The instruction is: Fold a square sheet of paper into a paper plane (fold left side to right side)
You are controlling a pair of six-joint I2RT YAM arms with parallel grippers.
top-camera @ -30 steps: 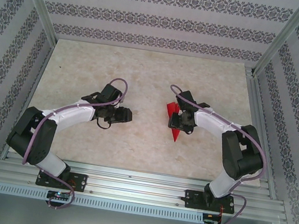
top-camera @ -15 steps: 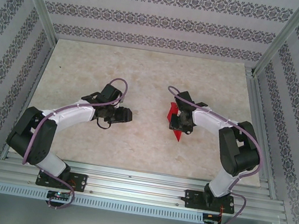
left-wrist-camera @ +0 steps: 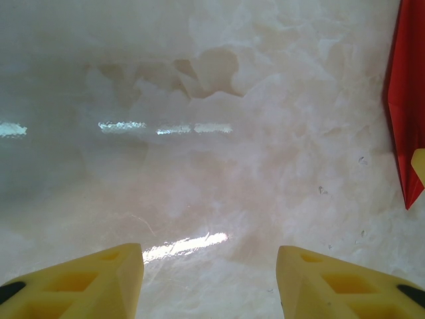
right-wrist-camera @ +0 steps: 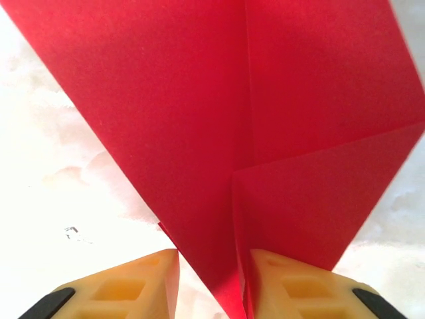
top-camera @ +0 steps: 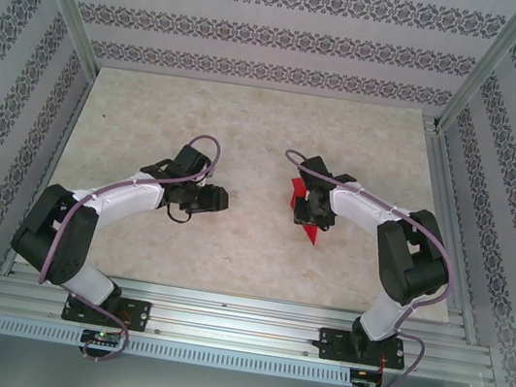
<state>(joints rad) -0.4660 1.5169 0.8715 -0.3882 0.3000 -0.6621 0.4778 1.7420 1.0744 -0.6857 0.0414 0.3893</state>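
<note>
top external: the pale marbled table [top-camera: 249, 123] sits inside patterned walls [top-camera: 263, 37], with both arm bases on a metal rail [top-camera: 227, 324] at the near edge. the left gripper [top-camera: 221, 199] hangs over bare table left of centre, its fingers pointing toward the middle. the right gripper [top-camera: 308, 216] is right of centre, directly over the red paper [top-camera: 296, 192]. the paper is folded into a narrow, pointed shape. one red part shows on the far-left side of the gripper, and a sharp tip pokes out on the near side. the two grippers are well apart.

left wrist: the left gripper [left-wrist-camera: 209, 252] has its yellow fingers [left-wrist-camera: 99, 279] spread wide. only shiny marbled table shows between them, so it holds nothing. a strip of the red paper [left-wrist-camera: 404, 113] runs down the right edge, ending in a point low on that side.

right wrist: the red paper [right-wrist-camera: 199, 113] lies on the table and fans out away from the right gripper [right-wrist-camera: 212, 256]. a straight crease runs down its middle and a second layer overlaps on the right. it narrows to a point that passes down between the yellow fingers [right-wrist-camera: 299, 286]. the right-hand finger sits against the paper's edge, while a sliver of table shows between the paper and the other finger. whether the jaws actually pinch the paper cannot be told.
</note>
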